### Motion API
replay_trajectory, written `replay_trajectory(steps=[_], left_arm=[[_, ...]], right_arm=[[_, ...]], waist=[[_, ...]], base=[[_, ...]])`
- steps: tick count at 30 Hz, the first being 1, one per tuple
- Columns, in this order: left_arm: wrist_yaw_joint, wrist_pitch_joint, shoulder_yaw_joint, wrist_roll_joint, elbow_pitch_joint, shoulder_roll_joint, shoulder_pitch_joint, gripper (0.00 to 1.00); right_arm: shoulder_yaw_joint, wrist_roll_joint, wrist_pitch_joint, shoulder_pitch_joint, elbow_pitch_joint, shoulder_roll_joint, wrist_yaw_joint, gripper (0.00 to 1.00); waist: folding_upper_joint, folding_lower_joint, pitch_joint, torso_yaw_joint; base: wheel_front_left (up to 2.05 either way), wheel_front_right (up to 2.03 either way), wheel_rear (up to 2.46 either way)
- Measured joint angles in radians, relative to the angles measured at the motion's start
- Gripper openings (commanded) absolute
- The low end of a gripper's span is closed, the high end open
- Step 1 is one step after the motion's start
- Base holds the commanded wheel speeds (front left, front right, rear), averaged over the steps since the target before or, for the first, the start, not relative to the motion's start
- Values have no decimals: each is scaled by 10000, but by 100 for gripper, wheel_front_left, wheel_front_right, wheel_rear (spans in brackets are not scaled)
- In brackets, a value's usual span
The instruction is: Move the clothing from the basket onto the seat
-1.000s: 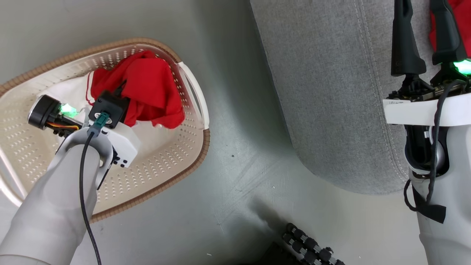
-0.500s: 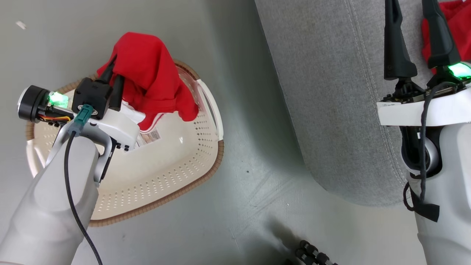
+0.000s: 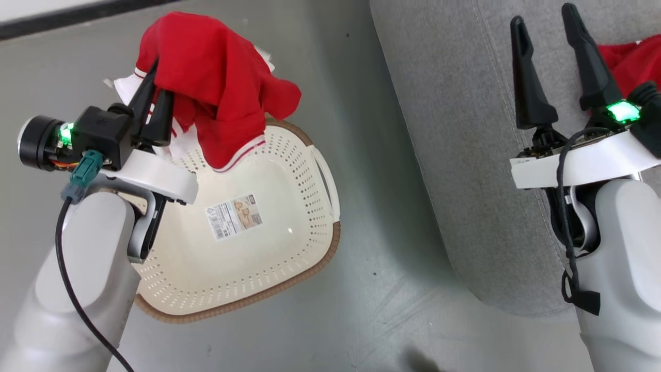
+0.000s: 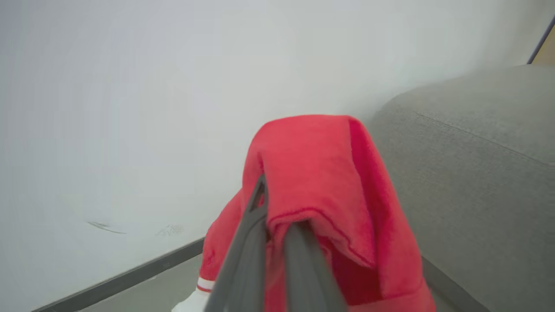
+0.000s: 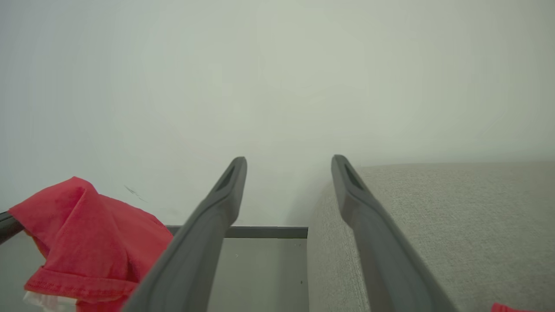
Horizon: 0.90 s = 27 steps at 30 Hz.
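basket with label inside, clothing clamped in left gripper above it

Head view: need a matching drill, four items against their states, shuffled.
Items
1. left pincer
2. right pincer
3. basket
4. seat

States
a. open, holding nothing
b. on the floor, label showing inside
c. shut on the red garment
d. grey, with red clothing lying on it

Pairs: 1-c, 2-a, 3-b, 4-d
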Motion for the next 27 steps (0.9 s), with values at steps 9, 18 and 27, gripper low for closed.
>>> replay_trajectory(steps=[9,18,27], left_arm=[[-132,27,100,-151,-470,441,591,0],[-374,571,-52,-153,-995,765,1069,0],[-711,1156,-476,-345,-1749,719,1372,0]], right_arm=[[466,-161,0,569,491,-330,0,100],[1296,-339,0,1257,1133,-805,0,100],[2460,-426,0,1591,1524,-1302,0,100]], waist=[[0,0,-1128,526],[0,0,-2319,1038],[0,0,-3450,1512]], base=[[0,0,0],[0,0,0],[0,0,0]])
